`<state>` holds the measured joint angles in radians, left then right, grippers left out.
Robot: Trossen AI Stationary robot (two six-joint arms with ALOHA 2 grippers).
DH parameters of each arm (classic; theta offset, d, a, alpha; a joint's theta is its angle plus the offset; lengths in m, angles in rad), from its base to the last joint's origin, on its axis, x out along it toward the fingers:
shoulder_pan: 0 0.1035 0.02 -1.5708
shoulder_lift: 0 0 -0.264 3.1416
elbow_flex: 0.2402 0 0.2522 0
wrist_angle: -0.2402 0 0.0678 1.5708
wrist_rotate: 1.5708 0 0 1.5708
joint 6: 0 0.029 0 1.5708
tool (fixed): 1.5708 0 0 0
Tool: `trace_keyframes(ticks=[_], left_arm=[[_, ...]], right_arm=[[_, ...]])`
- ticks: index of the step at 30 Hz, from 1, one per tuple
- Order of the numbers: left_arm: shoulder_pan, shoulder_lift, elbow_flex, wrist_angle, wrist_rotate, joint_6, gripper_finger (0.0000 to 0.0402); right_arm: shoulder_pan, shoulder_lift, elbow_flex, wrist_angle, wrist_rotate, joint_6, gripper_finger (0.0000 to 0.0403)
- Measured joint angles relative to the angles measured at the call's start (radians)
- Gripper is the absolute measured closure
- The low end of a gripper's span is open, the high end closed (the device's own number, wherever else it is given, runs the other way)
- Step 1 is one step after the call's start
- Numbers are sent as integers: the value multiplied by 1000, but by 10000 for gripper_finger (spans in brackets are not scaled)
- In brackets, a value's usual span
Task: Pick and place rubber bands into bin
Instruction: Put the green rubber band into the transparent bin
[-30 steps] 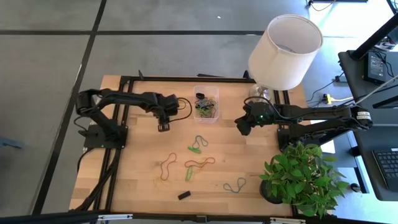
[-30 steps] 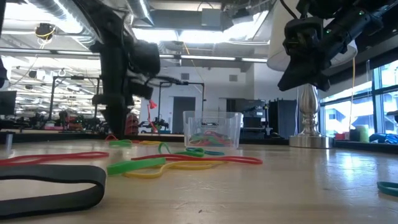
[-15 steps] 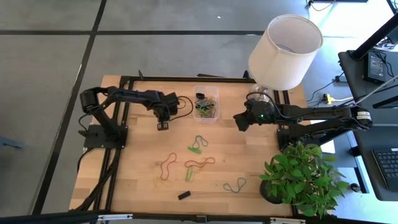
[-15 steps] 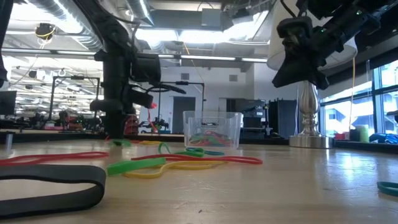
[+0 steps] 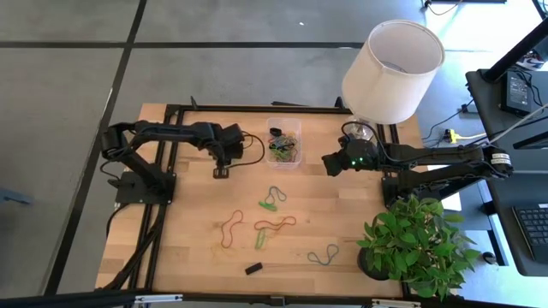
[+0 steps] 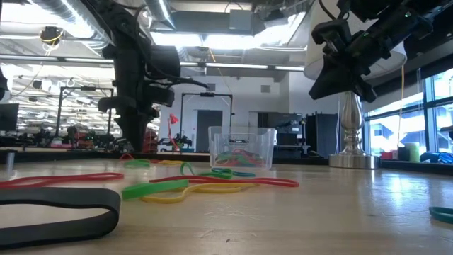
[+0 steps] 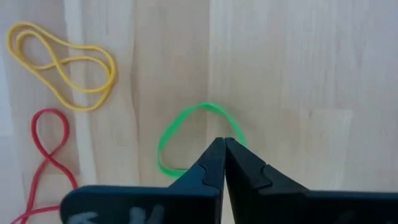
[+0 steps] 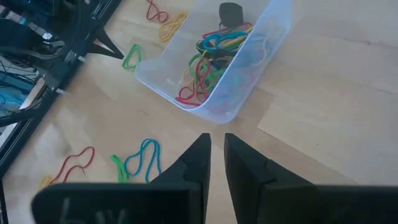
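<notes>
Green rubber band (image 7: 198, 138), centre frame, flat on tabletop (image 7: 298, 74): light, floppy; pinch one strand. Left gripper (image 7: 224, 144) jaws pressed together; right gripper (image 8: 216, 144) jaws barely apart.

A light wooden table (image 5: 188, 248) with a black metal frame stands on a grey floor marked with dark lines. At the table's far right corner stands a lamp with a large white shade (image 5: 392, 70) on a silver metal stem (image 6: 348, 134). A leafy green potted plant (image 5: 418, 244) sits at the near right corner. A wide black rubber band lies near the table's front edge. To the right of the table is a dark desk with a keyboard (image 5: 534, 231). Beyond the table lies an open workshop with ceiling lights.
</notes>
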<state>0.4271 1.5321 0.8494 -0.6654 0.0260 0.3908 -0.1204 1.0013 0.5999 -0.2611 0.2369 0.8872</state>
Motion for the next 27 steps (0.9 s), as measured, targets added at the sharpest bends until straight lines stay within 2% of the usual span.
trace_keyframes(ticks=[13,27], left_arm=[[-1,-1,-63,80,0,-32,293],[-7,-2,-114,145,-6,-280,291]], right_arm=[[0,0,0,3,0,-6,353],[0,0,0,-2,-1,-161,353]])
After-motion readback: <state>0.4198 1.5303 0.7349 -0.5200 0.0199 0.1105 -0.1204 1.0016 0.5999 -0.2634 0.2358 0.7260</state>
